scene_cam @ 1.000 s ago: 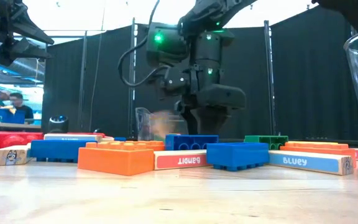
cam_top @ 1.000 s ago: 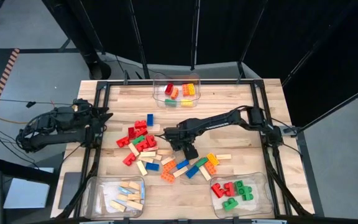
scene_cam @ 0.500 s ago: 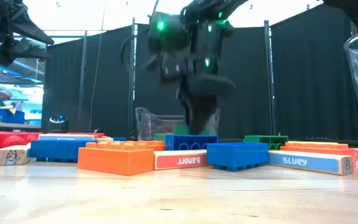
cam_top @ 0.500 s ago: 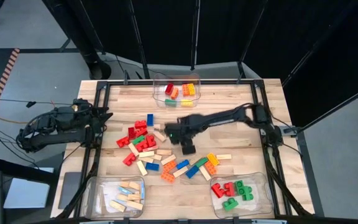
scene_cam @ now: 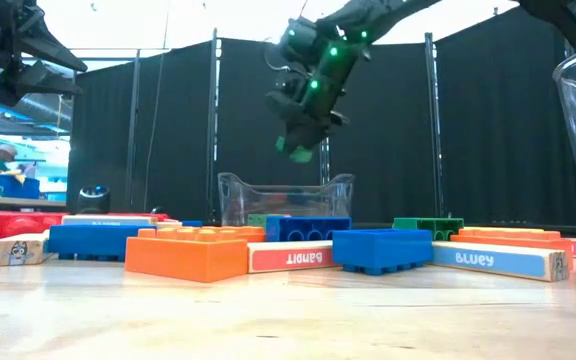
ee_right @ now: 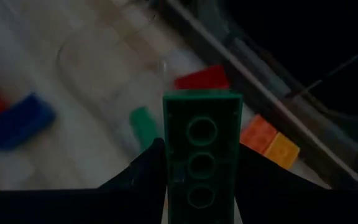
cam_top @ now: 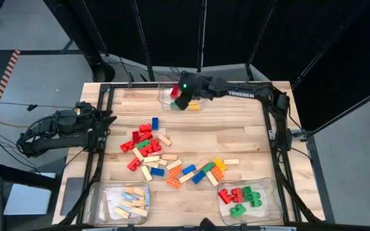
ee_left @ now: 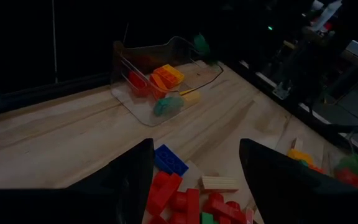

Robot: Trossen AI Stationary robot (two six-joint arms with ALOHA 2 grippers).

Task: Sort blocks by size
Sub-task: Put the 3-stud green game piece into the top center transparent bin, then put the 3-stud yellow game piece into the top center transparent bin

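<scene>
Black curtains close off the far side of the pale wooden table (cam_top: 236,122), where a loose scatter of studded plastic bricks and plain tan wooden bars (cam_top: 166,157) lies at centre frame in the high view. A second ago the right gripper (cam_top: 184,97) hung low over that scatter; now it has swung to the upper middle of the frame and hovers above the clear plastic bin at the far edge (cam_top: 182,95), which already holds red, orange, yellow and green bricks. Its fingers are partly closed on a long green studded brick (ee_right: 201,163), which the right wrist view shows standing lengthwise between them, underside holes toward the camera. In the low view the brick (scene_cam: 297,150) hangs well above the bin's rim (scene_cam: 286,186). That puts one more brick out of the pile and a release away from being sorted, though plenty remain on the table. At the left edge of the frame the left gripper (cam_top: 103,119) waits with jaws wide apart, holding nothing
</scene>
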